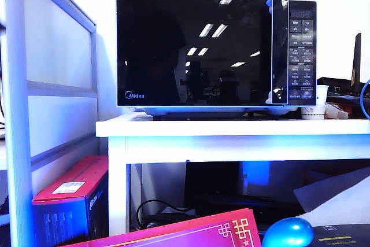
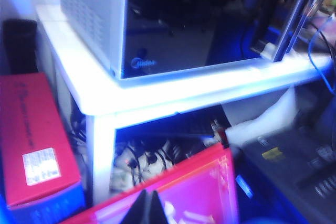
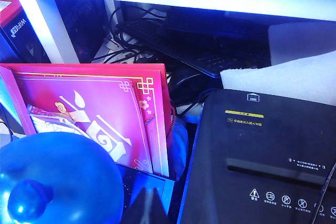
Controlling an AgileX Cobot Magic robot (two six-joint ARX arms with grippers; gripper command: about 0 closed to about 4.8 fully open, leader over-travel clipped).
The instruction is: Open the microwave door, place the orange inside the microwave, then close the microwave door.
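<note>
A: Where's the microwave (image 1: 215,50)?
B: Centre of the exterior view, on the white table (image 1: 231,128), microwave door (image 1: 193,49) closed.
A: Grippers?
B: Left gripper (image 2: 146,207) and right gripper (image 3: 148,206): fingertips pressed together, empty, at their views' lower edges.

the left gripper (image 2: 146,205) shows only as two dark fingertips pressed together at the edge of its wrist view, pointing forward. the right gripper (image 3: 146,203) likewise shows dark fingertips drawn together, nothing between them. neither arm appears in the exterior view.
</note>
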